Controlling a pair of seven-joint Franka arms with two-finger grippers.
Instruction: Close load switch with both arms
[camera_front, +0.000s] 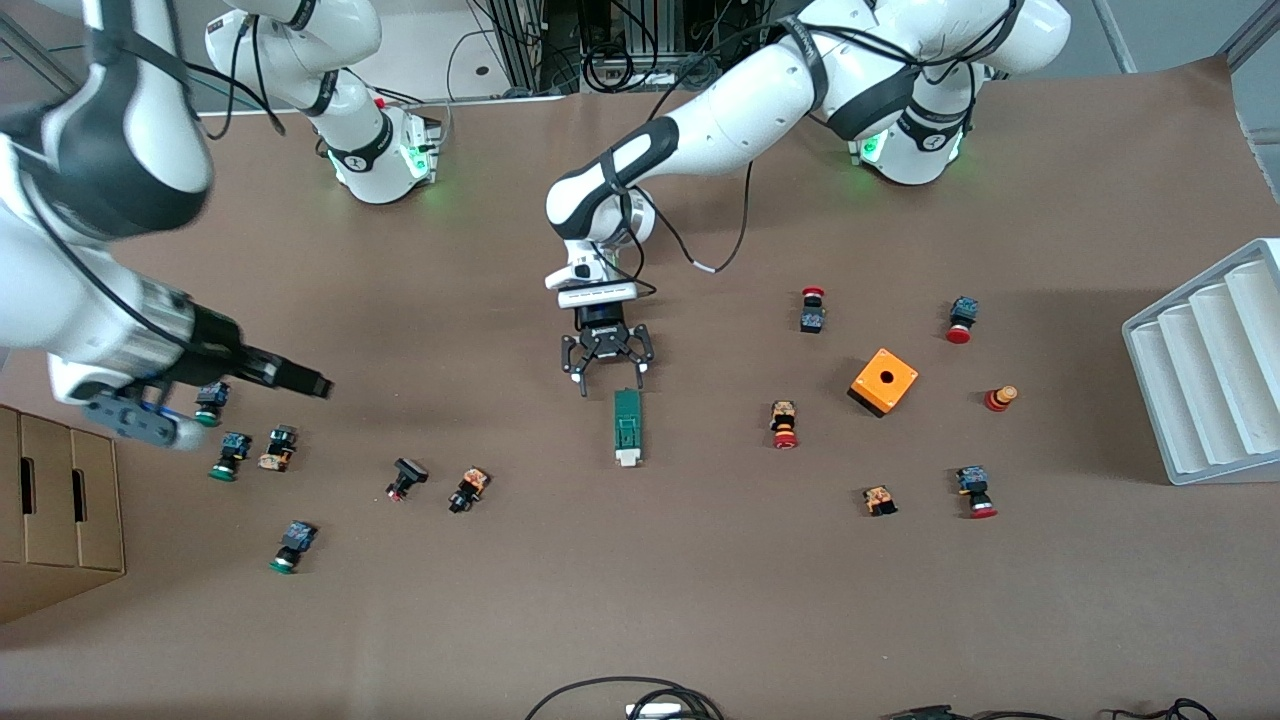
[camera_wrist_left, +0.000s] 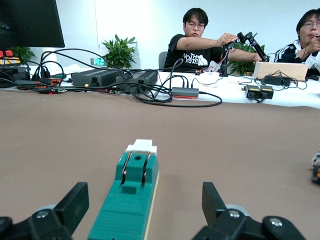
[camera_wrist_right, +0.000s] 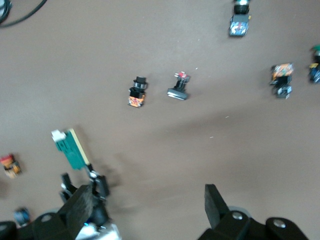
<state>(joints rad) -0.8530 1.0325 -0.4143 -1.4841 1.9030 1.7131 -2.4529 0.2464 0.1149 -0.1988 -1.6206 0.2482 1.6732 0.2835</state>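
the load switch lies flat on the brown table near its middle, a narrow green block whose long axis runs straight away from the left gripper toward the front camera, with the white handle piece at the end remote from the jaws. the left gripper sits low just at the switch's green end, its jaws spread wide and holding nothing; in the left wrist view the block's near end lies between the two black fingers, a little toward one of them rather than centred, and the body stretches out ahead along the gripper's line of sight, so the jaws straddle its narrow width rather than its length. the left arm is clearly the nearer one. the right gripper hovers well apart, up over the cluster of push buttons at the right arm's end of the table, its jaws also spread and empty; from its wrist view the switch shows small and off to one side. judging from this, the switch is probably already closed, and both arms are drawing back from it.
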